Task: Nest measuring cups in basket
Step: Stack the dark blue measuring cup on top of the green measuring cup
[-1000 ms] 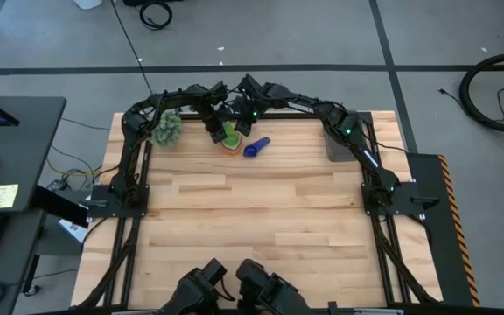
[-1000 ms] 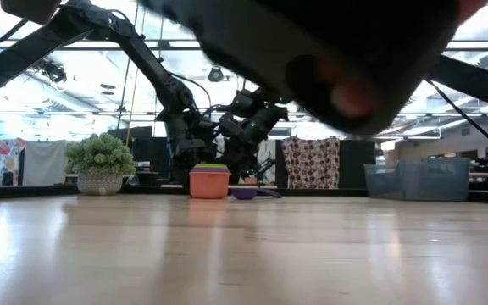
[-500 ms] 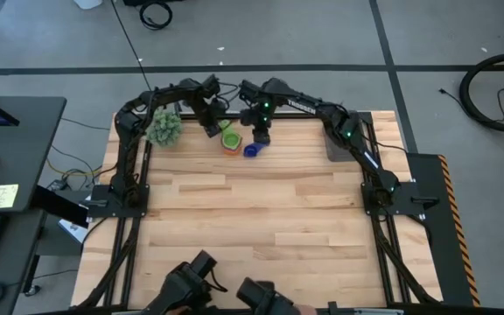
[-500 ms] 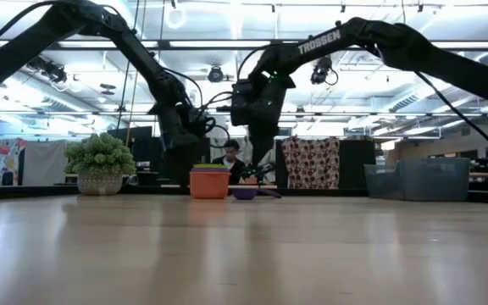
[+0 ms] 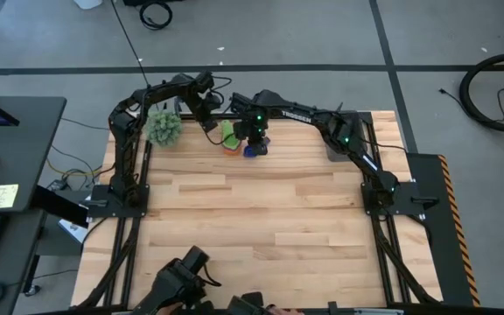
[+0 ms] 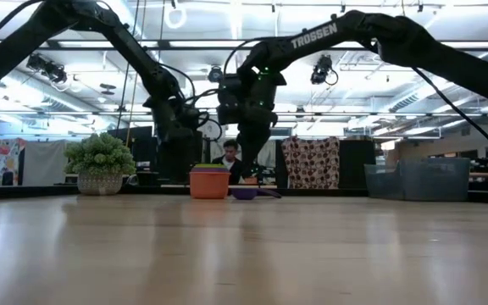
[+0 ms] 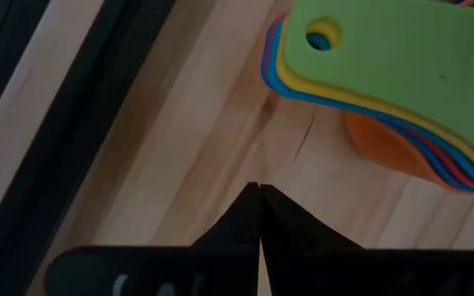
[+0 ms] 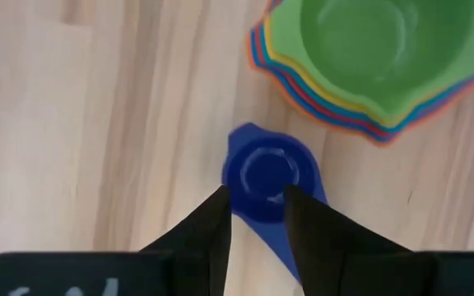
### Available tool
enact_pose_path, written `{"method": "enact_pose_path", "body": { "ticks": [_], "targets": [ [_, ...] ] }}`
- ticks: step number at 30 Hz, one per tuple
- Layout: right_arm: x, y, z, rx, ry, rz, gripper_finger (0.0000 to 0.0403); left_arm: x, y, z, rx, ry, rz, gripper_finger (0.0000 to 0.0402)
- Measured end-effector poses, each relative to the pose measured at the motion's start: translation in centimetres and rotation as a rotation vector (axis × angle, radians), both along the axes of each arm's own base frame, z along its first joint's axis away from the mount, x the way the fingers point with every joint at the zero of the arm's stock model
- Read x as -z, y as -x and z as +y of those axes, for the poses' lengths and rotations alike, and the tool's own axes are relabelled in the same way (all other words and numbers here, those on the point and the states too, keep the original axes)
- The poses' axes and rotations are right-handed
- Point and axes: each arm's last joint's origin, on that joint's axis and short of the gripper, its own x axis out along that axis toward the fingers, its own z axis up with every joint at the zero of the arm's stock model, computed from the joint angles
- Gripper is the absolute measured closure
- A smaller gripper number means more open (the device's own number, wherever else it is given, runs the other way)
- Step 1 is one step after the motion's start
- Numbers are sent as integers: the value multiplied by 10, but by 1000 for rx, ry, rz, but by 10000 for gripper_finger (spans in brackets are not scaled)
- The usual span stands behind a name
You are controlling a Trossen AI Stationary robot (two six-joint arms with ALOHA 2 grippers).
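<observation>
1. Right gripper (image 8: 253, 218) is poised directly over the dark blue cup (image 8: 263, 174), near the table's (image 5: 261, 210) far edge, about midway along it — fingers parted narrowly, tips either side of the cup's near rim and holding nothing.
2. That dark blue cup lies on bare wood on its own, open side up as far as the right wrist view tells, its flat handle running back beneath the fingers.
3. Just beside it stands the nested stack (image 8: 360, 57) — green cup on top, then yellow, blue and red rims, orange outermost. In the low view the stack (image 6: 209, 181) sits upright with the dark blue one low at its side.
4. Left gripper (image 7: 258, 215) is pinched fully closed on nothing, hanging by the stack's fanned handles (image 7: 385, 57) on the side toward the fuzzy plant ball (image 5: 165, 129). It looks to be waiting.
5. My read: this is the pickup of the last loose cup — six are nested, one to go.
6. Next move calls for a short descent, a squeeze across the cup's body, then a lift and a drop into the green cup.
7. The dark grey basket (image 5: 339, 144) sits near the far right corner, well apart from the stack — no cup shows in it yet.
</observation>
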Motion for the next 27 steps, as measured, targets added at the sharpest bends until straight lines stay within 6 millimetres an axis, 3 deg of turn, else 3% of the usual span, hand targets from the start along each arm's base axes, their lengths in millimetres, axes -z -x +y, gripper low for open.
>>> {"method": "enact_pose_path", "body": {
  "ticks": [10, 16, 19, 27],
  "targets": [
    [27, 0, 10, 42, -97, 47, 284, 0, 1, -1, -2, 12, 10, 395],
    [38, -1, 8, 33, -17, 63, 285, 0, 1, -1, -3, 15, 12, 395],
    [40, 0, 8, 13, 63, 103, 288, 0, 1, -1, -3, 15, 12, 395],
    [40, -1, 11, 54, 47, 106, 288, 0, 1, -1, -3, 14, 12, 395]
  ]
}}
